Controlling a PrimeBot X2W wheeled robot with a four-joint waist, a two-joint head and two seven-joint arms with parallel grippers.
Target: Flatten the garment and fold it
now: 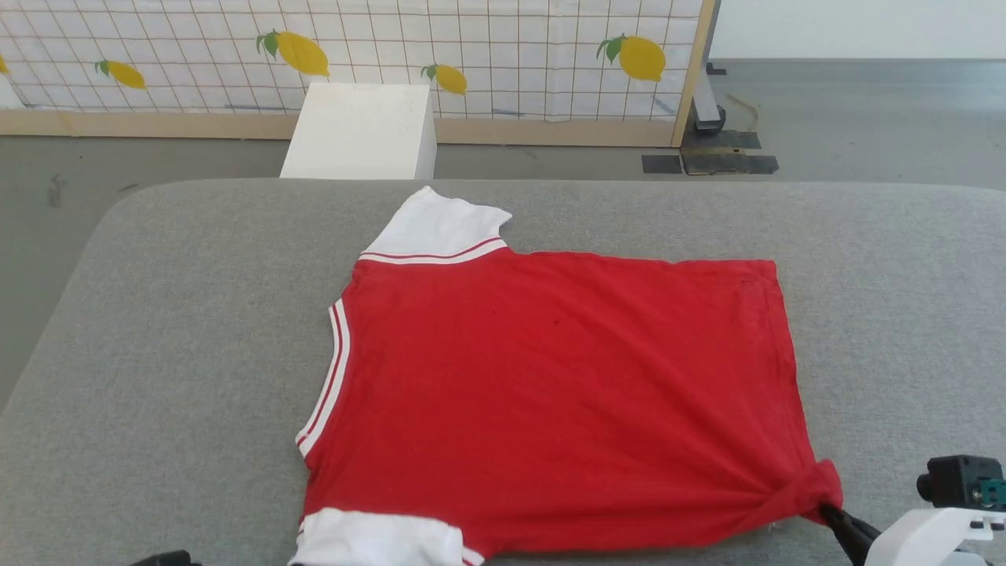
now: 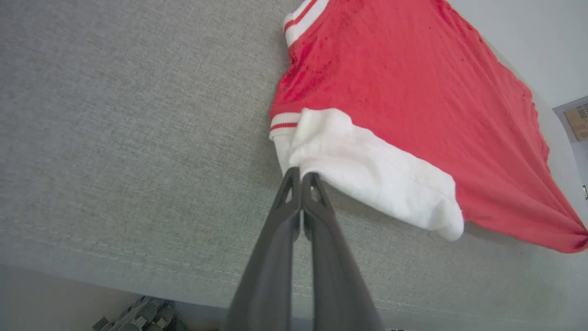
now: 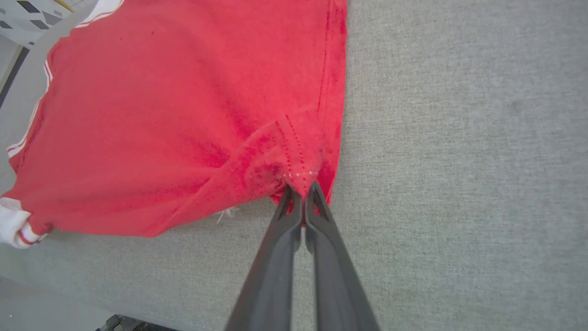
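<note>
So the garment [image 1: 550, 377], a red shirt with white sleeves and red-and-white striped trim, is lying mostly flat in the middle of the grey padded table [image 1: 196, 314]. The neck is toward the left and the hem toward the right. One white sleeve points to the far side. The near sleeve [image 2: 367, 170] sits right at the near edge and is a bit rumpled.

The right gripper [image 3: 301, 191] has its two dark fingers squeezed together on the near-right hem corner. The cloth there is bunched into a little knot, with creases fanning out from it.

The left gripper [image 2: 301, 174] is pinched narrow too, tips right at the edge of that near sleeve. It looks like it's got a bit of the white fabric.

Past the far edge of the table there's a white box [image 1: 361, 130] on the floor, in front of a lemon-print panel [image 1: 487, 47].
</note>
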